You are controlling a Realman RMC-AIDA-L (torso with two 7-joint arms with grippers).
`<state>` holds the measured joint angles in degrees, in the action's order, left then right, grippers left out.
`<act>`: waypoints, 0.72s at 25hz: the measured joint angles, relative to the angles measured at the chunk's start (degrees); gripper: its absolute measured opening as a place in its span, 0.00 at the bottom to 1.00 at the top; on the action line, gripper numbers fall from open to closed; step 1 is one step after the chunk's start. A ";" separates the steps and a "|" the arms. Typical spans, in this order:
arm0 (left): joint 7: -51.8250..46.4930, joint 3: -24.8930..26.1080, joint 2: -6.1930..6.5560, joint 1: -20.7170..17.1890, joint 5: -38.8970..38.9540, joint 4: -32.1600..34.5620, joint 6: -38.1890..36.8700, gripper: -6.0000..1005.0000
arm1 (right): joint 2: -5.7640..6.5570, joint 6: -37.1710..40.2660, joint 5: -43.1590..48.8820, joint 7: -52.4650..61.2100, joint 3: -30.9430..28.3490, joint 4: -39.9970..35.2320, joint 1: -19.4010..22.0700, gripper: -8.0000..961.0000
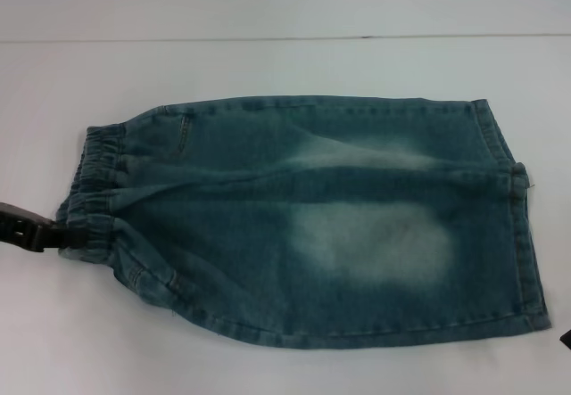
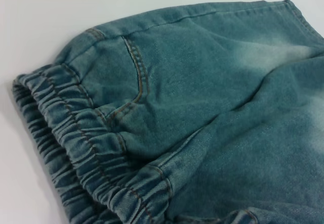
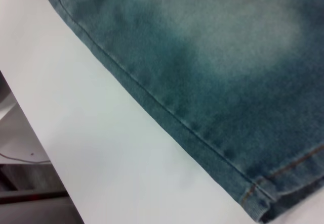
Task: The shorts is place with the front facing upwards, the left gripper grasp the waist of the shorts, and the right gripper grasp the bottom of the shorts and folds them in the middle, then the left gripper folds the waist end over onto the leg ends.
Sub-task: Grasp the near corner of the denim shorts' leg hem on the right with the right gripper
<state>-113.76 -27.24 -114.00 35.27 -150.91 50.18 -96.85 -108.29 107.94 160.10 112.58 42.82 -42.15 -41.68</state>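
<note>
**Shorts laid open flat, left gripper at the waist**

The task begins with the garment laid open, and the shorts (image 1: 312,226) still lie open on the white tabletop (image 1: 268,65), the two legs side by side, which suggests both the first fold and the waist-over-hem fold remain. They occupy the middle of the tabletop, long axis running from its left edge toward its right edge. The waist (image 1: 94,181), a gathered elastic band, forms the narrow end toward the left edge; the leg ends (image 1: 522,234) form the straight stitched end toward the right edge. This orientation puts each end within reach of the arm assigned to it. Pale faded patches and a curved pocket seam (image 2: 139,77) face upward; no printed figure is visible on the exposed side.

The left gripper (image 1: 62,236) comes in low from the left edge and meets the nearer corner of the waistband, its prongs apparently closed on the gathered cloth, though the contact itself is small and partly hidden. A grip here would let the arm carry the waist across toward the hems.

The right gripper (image 1: 566,339) shows only as a dark sliver at the tabletop's near right corner, just beyond the hems; whether its prongs are spread or closed cannot be told.
</note>
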 joint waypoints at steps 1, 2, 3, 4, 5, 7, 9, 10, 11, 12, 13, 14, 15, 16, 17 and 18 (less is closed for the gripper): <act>0.00 0.00 0.00 0.03 0.00 0.00 0.00 0.03 | -0.25 -0.39 0.16 0.00 0.38 0.44 -0.29 1.00; -0.01 0.00 0.00 0.06 0.00 0.00 0.00 0.03 | -0.46 -0.78 0.28 0.02 0.72 0.85 -0.51 1.00; -0.01 0.00 0.00 0.10 0.00 0.00 0.00 0.03 | -0.64 -1.18 0.32 0.09 1.10 1.30 -0.75 1.00; -0.02 0.00 0.00 0.15 0.00 0.00 0.00 0.04 | -0.82 -1.87 0.36 0.44 1.69 1.83 -1.01 1.00; -0.02 -0.01 0.01 0.20 0.00 0.00 0.00 0.04 | -1.01 -2.32 0.37 0.72 2.13 2.16 -1.19 1.00; -0.03 -0.06 0.03 0.34 0.00 -0.29 0.05 0.04 | -1.51 -3.15 0.38 1.39 2.94 2.45 -1.51 1.00; -0.04 -0.10 0.11 0.45 0.00 -0.81 0.34 0.04 | -1.96 -3.55 0.39 1.54 3.45 2.50 -1.76 1.00; -0.05 -0.12 0.13 0.48 0.00 -0.96 0.44 0.04 | -2.14 -3.79 0.39 1.56 3.66 2.56 -1.87 1.00; -0.05 -0.14 0.15 0.54 0.00 -1.14 0.55 0.04 | -2.26 -4.08 0.39 1.58 3.86 2.62 -1.99 1.00; -0.05 -0.17 0.17 0.58 -0.02 -1.24 0.59 0.04 | -2.40 -4.28 0.39 1.63 4.00 2.69 -2.12 1.00; -0.06 -0.18 0.19 0.60 -0.06 -1.33 0.61 0.04 | -2.50 -4.43 0.39 1.68 4.12 2.75 -2.24 1.00; -0.06 -0.18 0.19 0.62 -0.05 -1.35 0.61 0.04 | -2.59 -4.61 0.39 1.73 4.23 2.78 -2.32 1.00; -0.06 -0.18 0.19 0.62 -0.05 -1.37 0.62 0.04 | -2.64 -4.87 0.39 1.76 4.30 2.81 -2.41 1.00; -0.06 -0.17 0.19 0.63 -0.03 -1.39 0.62 0.04 | -2.68 -5.20 0.39 1.79 4.36 2.92 -2.47 1.00; -0.06 -0.15 0.19 0.65 -0.02 -1.40 0.62 0.04 | -2.69 -5.53 0.39 1.81 4.39 3.10 -2.53 1.00; -0.06 -0.13 0.19 0.67 0.00 -1.40 0.62 0.04 | -2.68 -5.81 0.39 1.86 4.43 3.43 -2.64 0.99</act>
<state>-113.82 -27.37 -113.81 35.95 -150.92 48.78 -96.24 -110.97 102.13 160.49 114.44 47.26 -38.72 -44.32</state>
